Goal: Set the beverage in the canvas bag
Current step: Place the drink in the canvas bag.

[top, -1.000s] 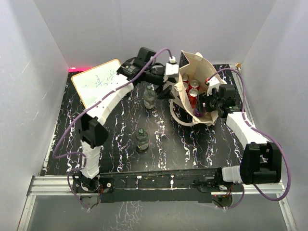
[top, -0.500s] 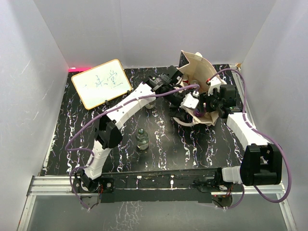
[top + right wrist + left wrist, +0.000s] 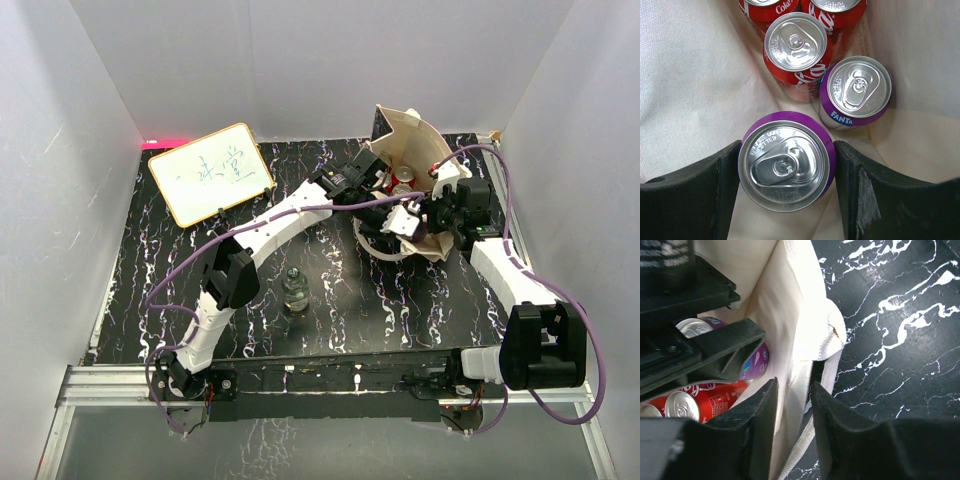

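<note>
The beige canvas bag (image 3: 415,135) stands open at the back right of the table. Inside it, my right gripper (image 3: 786,162) is shut on an upright purple Fanta can (image 3: 785,160), one finger against each side. Beside it in the bag stand a second purple can (image 3: 856,90) and several red Coke cans (image 3: 795,47). My left gripper (image 3: 794,410) straddles the bag's near wall (image 3: 790,315) at the rim, jaws drawn close on the cloth and a handle strap (image 3: 832,347). The left wrist view also shows the held purple can (image 3: 757,360) between the right gripper's black fingers (image 3: 715,347).
A whiteboard (image 3: 212,172) leans at the back left. A small plastic bottle (image 3: 294,290) stands on the black marbled table (image 3: 400,290) in front of the left arm. White walls close in the back and both sides.
My left arm has swung right from the back middle to the bag's near rim, and its jaws have narrowed on the cloth. The right gripper has stayed put with its can.
</note>
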`<state>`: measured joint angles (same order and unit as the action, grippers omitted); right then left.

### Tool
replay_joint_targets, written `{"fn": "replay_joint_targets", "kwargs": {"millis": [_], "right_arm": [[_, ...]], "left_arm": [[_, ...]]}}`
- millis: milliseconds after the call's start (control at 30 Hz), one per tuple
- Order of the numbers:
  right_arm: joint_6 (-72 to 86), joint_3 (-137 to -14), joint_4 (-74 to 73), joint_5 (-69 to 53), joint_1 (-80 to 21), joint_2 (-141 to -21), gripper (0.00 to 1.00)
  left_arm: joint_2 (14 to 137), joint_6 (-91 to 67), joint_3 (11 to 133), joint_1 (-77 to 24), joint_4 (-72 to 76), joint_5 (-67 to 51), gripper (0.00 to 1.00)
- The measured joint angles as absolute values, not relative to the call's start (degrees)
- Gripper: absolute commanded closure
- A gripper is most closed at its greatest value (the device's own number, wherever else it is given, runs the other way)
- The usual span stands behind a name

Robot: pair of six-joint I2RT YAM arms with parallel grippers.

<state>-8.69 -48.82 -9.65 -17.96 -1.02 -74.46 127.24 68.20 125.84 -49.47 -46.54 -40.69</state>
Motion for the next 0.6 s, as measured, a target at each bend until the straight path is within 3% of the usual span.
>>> {"fn": "replay_joint_targets", "kwargs": {"millis": [100,133,600], "right_arm": [[-9.17,-47.20,-7.18,-17.89,-1.02,-74.24,0.92],[-9.39,-46.94,-6.70,-17.80,-1.02,-74.24,0.92],[-11.11,-46.26,2.90,-16.99,-1.30,-80.27,0.92]], "left_arm": [[127.24,66.08,125.82,-49.52,-45.21,-41.43,0.97],[127.22,65.47,125.82,-49.52,-44.93,-41.63,1.00],[125.47,62.96,121.78,-49.52,-40.07,-42.68,1.00]]}}
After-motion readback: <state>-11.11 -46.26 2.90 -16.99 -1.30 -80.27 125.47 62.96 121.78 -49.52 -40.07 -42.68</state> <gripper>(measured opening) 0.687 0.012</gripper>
